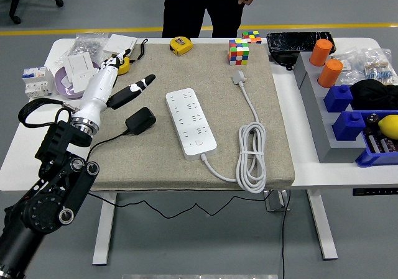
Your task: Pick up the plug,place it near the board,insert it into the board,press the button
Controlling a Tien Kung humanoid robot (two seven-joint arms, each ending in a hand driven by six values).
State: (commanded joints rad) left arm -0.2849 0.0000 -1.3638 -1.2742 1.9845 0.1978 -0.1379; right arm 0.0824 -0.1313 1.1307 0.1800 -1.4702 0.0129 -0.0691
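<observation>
The robot's left arm is black, built of chunky jointed segments with round silver-capped pivots and a black cable loop beside the wrist. A metallic ring joins it to a glossy white forearm shell. The left hand has black fingers with white patches. At the far side, a person wears dark trousers.
</observation>
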